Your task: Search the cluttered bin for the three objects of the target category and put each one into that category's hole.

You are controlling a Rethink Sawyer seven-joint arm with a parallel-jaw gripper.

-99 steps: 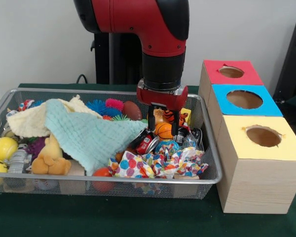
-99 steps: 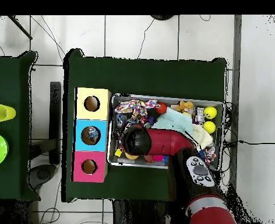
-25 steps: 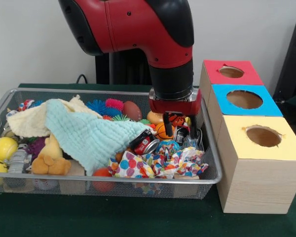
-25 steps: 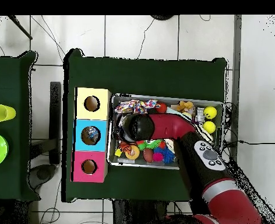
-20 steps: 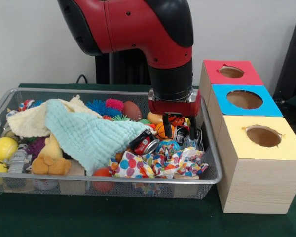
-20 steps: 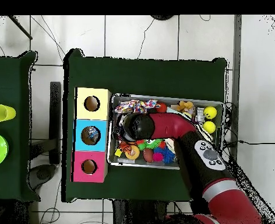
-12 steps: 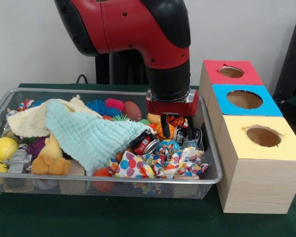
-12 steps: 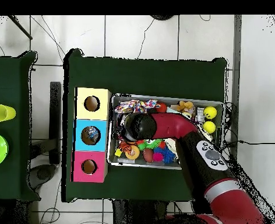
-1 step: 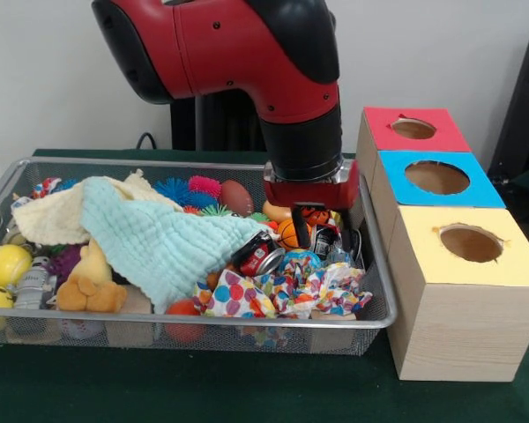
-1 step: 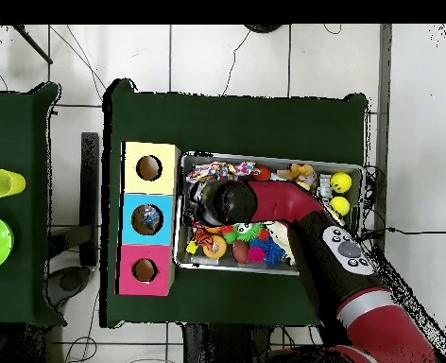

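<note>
Barely anything moved, arm just nudged right a touch, gripper sat open over the mini basketball, center-right in the bin.

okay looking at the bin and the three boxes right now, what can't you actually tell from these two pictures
- Front view: whether the gripper is holding anything; its fingers merge with the clutter around the small basketball.
- Overhead view: the gripper and much of the wire bin lie under the red arm.
- Front view: what lies beneath the teal cloth.
- Both views: all that the red, blue and yellow boxes hold; their holes show only part of the inside.
</note>
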